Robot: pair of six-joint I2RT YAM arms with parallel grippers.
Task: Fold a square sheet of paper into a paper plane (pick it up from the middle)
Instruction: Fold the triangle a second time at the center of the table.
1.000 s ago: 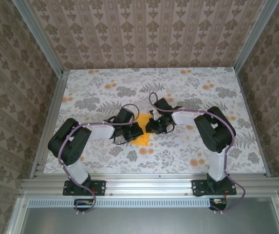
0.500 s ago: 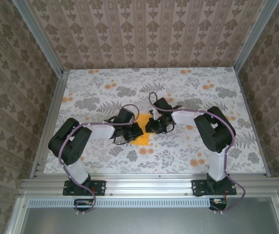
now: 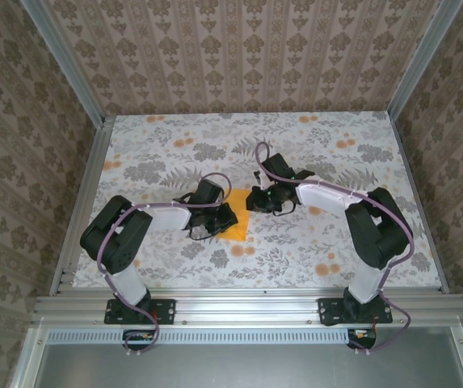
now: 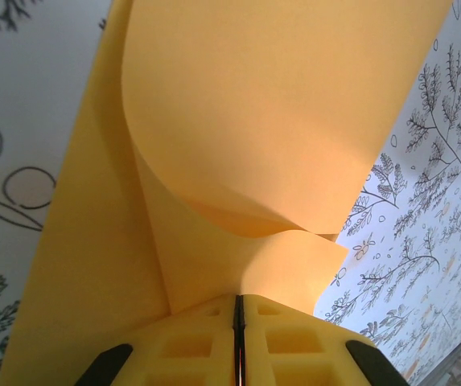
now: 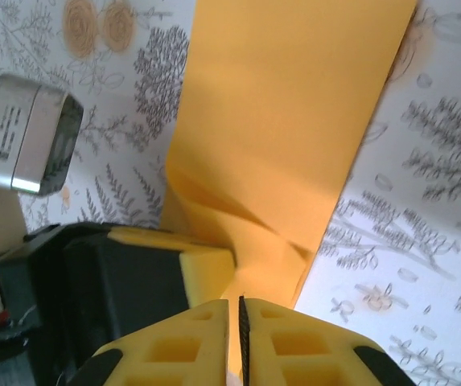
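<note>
A: Largest item?
B: Table (image 3: 320, 242), flat, with a pale cloth printed in grey leaves and small orange flowers.

A: Next?
B: Left arm (image 3: 146, 222) and right arm (image 3: 328, 196), black and white, both reaching in toward the middle of the table.

A: The tools?
B: Left tool (image 4: 238, 322): jaws pressed together with only a hairline seam between them, pinching the near edge of the square sheet of paper (image 3: 237, 229). Right tool (image 5: 240, 322): jaws still slightly open and closing, raised above the table, not yet gripping the sheet. The two tools sit close together, on opposite sides of the paper.

A: The sheet's position and lie?
B: Middle of the table, between the two tools. From above, its long axis runs from far to near. It looks narrow, already folded. One flap (image 4: 278, 121) rises off the layer beneath in a smooth curl.

A: Materials?
B: The paper is thin, matte, plain bright orange, with crisp straight edges. The pads (image 4: 186, 350) are yellow, blocky, moulded with square recesses.
</note>
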